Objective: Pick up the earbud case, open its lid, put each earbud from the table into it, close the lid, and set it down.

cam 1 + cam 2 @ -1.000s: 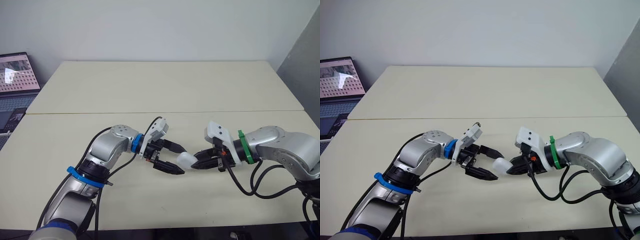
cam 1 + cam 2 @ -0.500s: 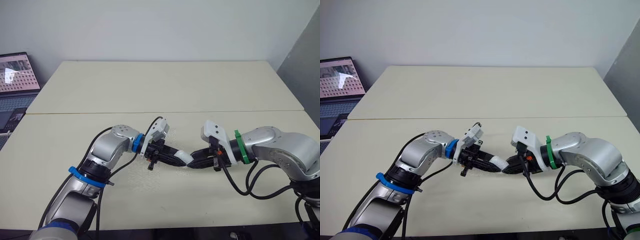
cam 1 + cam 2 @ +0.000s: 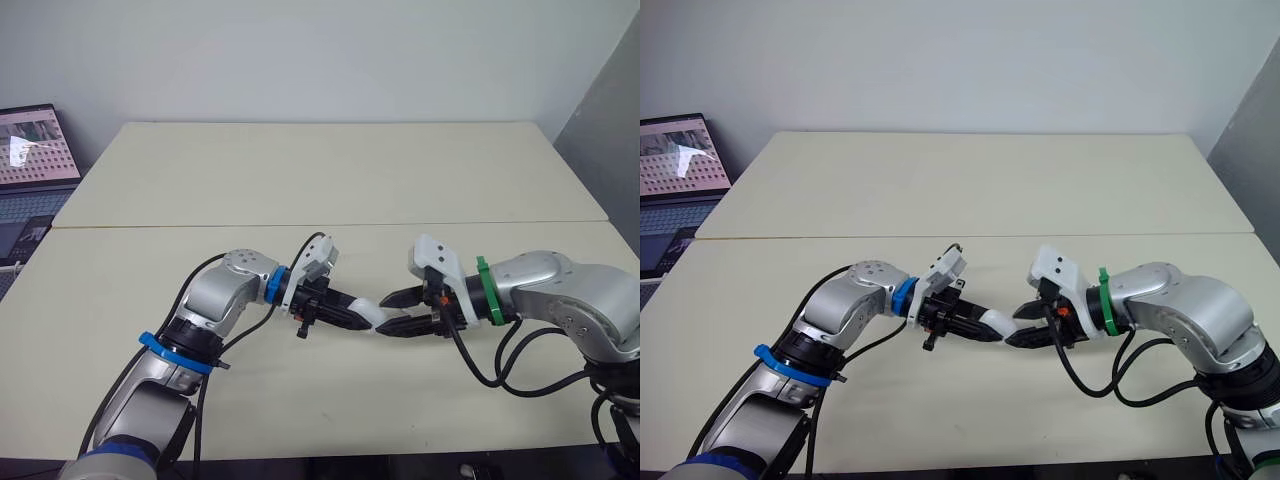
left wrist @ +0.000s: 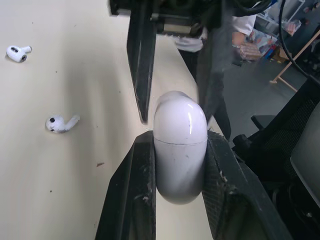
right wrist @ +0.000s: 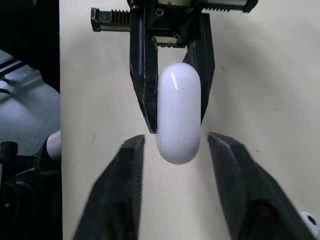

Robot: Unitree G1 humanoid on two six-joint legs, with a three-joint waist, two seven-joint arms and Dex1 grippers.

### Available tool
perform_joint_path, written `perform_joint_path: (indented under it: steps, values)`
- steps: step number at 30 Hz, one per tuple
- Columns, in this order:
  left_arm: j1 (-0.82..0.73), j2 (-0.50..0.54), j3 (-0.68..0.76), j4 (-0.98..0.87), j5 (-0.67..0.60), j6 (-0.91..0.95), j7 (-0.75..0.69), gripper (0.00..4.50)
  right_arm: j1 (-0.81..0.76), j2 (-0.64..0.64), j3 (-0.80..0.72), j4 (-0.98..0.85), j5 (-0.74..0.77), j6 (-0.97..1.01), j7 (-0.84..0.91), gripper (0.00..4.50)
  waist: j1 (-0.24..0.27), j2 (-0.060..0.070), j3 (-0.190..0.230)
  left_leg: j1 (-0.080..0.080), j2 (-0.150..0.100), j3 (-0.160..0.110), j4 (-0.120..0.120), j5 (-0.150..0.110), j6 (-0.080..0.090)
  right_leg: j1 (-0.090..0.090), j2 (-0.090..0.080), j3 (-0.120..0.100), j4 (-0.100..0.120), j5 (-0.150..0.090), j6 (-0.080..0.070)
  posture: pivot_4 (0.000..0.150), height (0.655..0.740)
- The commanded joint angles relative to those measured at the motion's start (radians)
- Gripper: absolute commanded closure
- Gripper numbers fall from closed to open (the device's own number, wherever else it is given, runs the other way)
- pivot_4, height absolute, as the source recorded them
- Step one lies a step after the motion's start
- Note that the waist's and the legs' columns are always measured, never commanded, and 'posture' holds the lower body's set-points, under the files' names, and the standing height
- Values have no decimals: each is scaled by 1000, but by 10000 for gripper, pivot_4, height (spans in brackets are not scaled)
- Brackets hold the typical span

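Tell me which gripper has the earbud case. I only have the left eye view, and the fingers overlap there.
Observer: The left gripper is clamped on the earbud case, and its lid is closed.
Operator: And the right one?
Observer: The right gripper is open, with a finger on either side of the case's free end. Neither is touching it.
Operator: Where are the earbuds?
Observer: Both lie loose on the table: the nearer earbud and the farther earbud.
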Motion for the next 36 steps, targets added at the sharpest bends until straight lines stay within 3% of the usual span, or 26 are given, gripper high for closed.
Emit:
perform_joint_path:
  steps: [1, 3, 4, 36]
  values:
    - [-9, -12, 23, -3, 2, -23, 9, 36990, -2, 9, -45, -23, -16, -42, -24, 9345, 0, 0, 0, 0, 0, 0, 0, 0, 0, 0, 0, 0, 0, 0, 0, 1500, 7400]
    - [-10, -16, 25, 5, 4, -27, 15, 36990, -6, 16, -40, -16, -30, -53, -37, 2036, 0, 0, 0, 0, 0, 0, 0, 0, 0, 0, 0, 0, 0, 0, 0, 1500, 7400]
    - [-13, -20, 26, 10, 5, -29, 18, 36990, -12, 15, -30, -12, -39, -60, -36, 477, 0, 0, 0, 0, 0, 0, 0, 0, 0, 0, 0, 0, 0, 0, 0, 1500, 7400]
    - [-6, -44, 45, -11, -12, -10, 18, 36990, -62, 31, -1, 86, -197, -88, -64, 477, -1, 0, 0, 0, 0, 0, 0, 0, 0, 0, 0, 0, 0, 0, 0, 1500, 7400]
